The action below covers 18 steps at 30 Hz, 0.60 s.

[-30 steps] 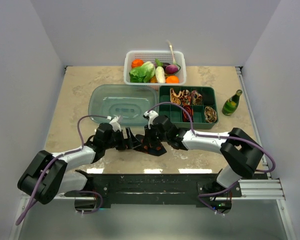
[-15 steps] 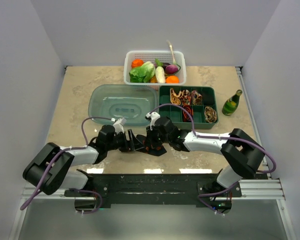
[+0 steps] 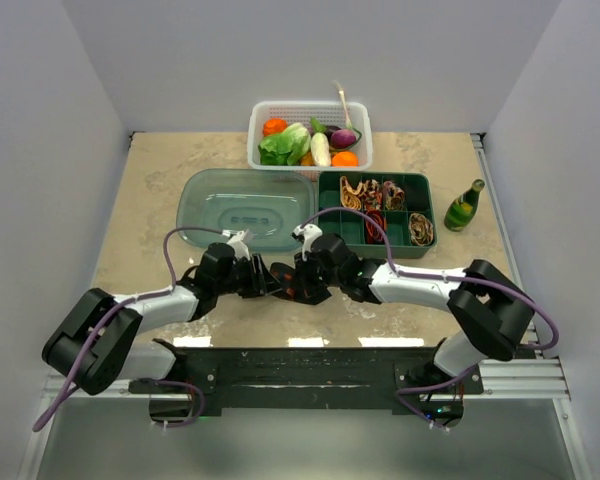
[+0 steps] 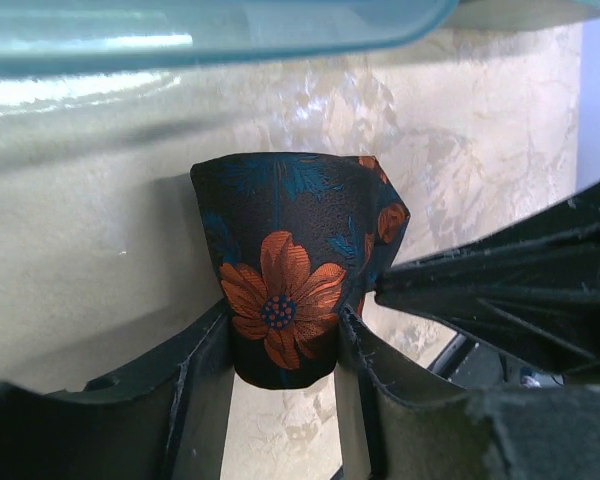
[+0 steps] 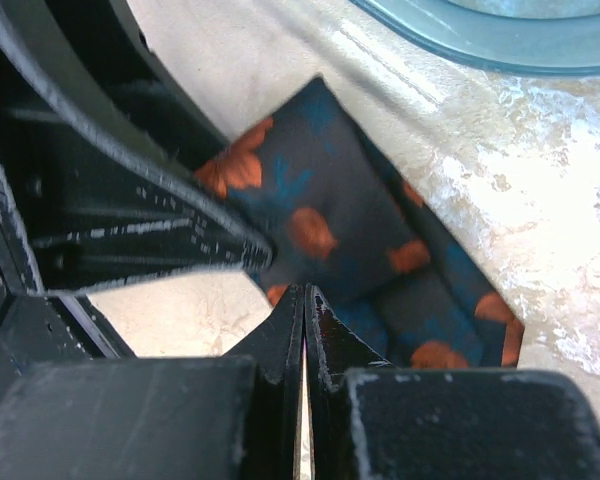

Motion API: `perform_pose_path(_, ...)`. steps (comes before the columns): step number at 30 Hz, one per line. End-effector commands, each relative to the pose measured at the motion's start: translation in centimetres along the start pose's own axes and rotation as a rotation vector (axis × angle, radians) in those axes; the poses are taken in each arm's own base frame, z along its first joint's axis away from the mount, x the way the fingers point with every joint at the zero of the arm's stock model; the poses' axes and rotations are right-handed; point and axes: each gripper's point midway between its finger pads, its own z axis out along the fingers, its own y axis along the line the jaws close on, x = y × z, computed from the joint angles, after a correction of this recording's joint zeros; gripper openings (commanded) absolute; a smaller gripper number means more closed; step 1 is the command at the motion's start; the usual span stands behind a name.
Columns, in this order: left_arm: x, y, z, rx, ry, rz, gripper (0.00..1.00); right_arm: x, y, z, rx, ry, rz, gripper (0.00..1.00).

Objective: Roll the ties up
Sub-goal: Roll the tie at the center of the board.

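Between left gripper (image 4: 283,345) jaws, black floral tie (image 4: 290,240) sits pinched, likely securing its fold; right gripper (image 5: 303,293) closed alongside.

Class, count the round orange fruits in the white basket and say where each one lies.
3. One orange fruit sits in the white basket's back-left corner, another orange fruit at its front-right, and a third, partly hidden, near its front middle. More may hide under the greens.

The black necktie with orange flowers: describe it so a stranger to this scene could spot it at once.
On the beige stone-look tabletop, look on the arms' side of the translucent teal plastic container, where the left gripper and right gripper meet. The black fabric necktie with orange flowers lies folded there. Unlike the rolled ties in the green compartment tray, it sits outside the tray.
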Motion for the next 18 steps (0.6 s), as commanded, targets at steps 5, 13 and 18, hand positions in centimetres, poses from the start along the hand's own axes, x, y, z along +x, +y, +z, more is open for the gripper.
perform_pose_path(5,-1.4,1.4,-0.6,-0.143,-0.005,0.071,0.39,-3.5,0.7,-2.9,0.010,-0.102,-0.005,0.00)
perform_pose_path(13,-1.5,2.3,-0.9,-0.208,0.005,0.080,0.39,-2.0,-1.9,-2.4,0.120,-0.063,-0.025,0.00)
perform_pose_path(18,-2.4,2.4,-1.1,-0.259,0.000,0.123,0.39,0.1,-3.5,-0.7,0.177,0.012,-0.030,0.00)
